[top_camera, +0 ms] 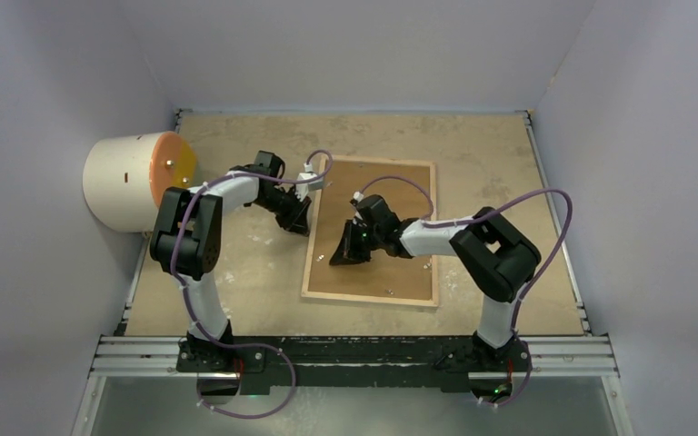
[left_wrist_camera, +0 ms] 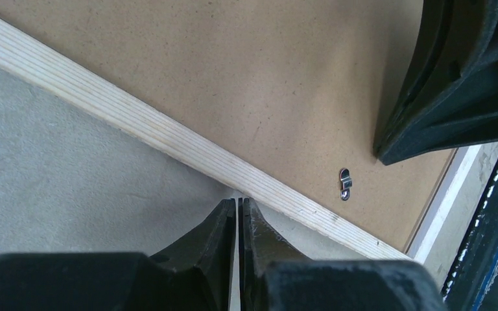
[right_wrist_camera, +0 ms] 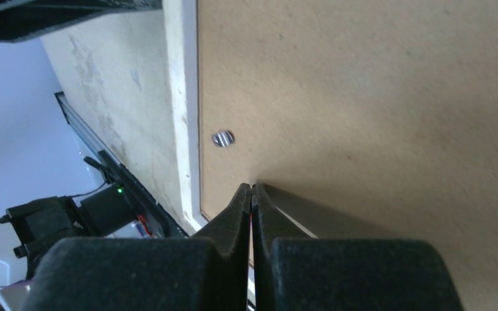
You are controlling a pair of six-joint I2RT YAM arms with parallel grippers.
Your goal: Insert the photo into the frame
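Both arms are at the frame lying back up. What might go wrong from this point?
1. The left fingers, shut, sit at the frame's thin edge; they may slip off or shove it sideways.
2. The right fingers, shut, touch the board beside a metal tab; if that tab holds the board, prying may fail.

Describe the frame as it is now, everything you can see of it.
The frame lies flat, back up, on the table, slightly skewed. Its rim is thin, pale layered wood. A brown board fills the back, with several small metal tabs near the rim. Front and glass are hidden. The shut left gripper sits at the rim's outer edge; the shut right gripper rests its tips on the board.
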